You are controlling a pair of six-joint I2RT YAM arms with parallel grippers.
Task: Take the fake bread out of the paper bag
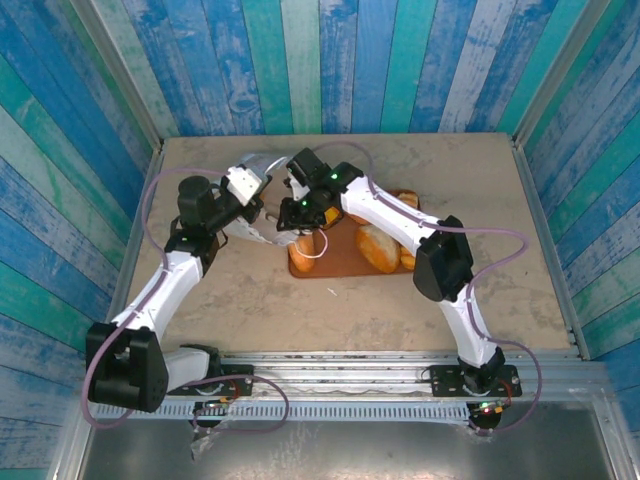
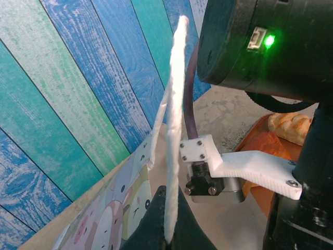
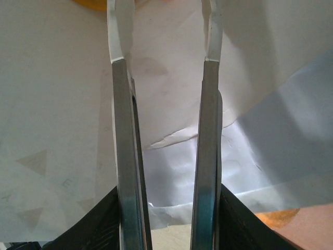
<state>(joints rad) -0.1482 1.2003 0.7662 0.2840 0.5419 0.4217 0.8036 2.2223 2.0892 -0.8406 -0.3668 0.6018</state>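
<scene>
You get bright, even light from above in the top view. Shadows on the table [image 1: 250, 290] are soft and short, and the walls [image 1: 60, 150] bow outward at the edges. In the left wrist view the cord [image 2: 174, 130] stands sharp and the LED [image 2: 269, 40] flares green. In the right wrist view the bag [image 3: 57, 104] glows white, with bluish shadow at right, and the fingers [image 3: 125, 156] carry a dull sheen.

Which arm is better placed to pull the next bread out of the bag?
Right. The right claw is inside the paper bag, jaws apart, with something orange just past its tips. The left claw is shut on the bag's cord handle, holding it up.
</scene>
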